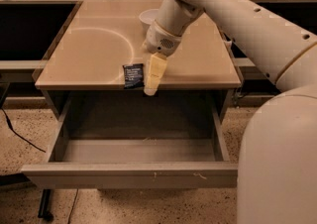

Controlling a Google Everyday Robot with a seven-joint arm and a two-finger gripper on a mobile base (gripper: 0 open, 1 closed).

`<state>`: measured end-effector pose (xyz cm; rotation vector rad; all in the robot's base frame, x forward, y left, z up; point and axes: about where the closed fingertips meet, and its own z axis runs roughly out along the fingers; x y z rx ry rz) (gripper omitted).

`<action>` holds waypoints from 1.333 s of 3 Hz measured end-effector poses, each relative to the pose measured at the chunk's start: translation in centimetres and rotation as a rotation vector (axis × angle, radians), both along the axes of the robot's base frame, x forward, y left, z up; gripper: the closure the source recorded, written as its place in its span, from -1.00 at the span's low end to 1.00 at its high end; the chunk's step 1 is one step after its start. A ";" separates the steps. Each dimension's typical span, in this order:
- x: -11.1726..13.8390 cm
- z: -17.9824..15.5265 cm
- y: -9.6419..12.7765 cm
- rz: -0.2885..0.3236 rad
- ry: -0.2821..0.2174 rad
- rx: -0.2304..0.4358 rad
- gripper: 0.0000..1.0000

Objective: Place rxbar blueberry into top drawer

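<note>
The rxbar blueberry (pixel 132 76) is a small dark wrapper lying flat on the tabletop, close to its front edge. My gripper (pixel 151 85) hangs from the white arm just to the right of the bar, with its cream fingers pointing down over the table's front edge. It is beside the bar and holds nothing that I can see. The top drawer (pixel 130 174) is pulled wide open below the table edge, and its inside looks bare.
A white bowl (pixel 148 17) stands on the beige tabletop (pixel 94 44) behind the arm. The arm's large white body fills the right side. Shelves with clutter run along the back. A dark cable lies on the floor at the left.
</note>
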<state>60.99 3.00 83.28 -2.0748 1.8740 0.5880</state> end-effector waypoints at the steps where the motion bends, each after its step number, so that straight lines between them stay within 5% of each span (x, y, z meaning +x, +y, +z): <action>1: -0.5 -0.4 3.5 0.040 -0.019 0.046 -1.00; 2: -1.1 -0.9 6.7 0.088 -0.053 0.061 -1.00; 4: -0.8 -1.0 6.2 0.098 -0.054 0.040 -1.00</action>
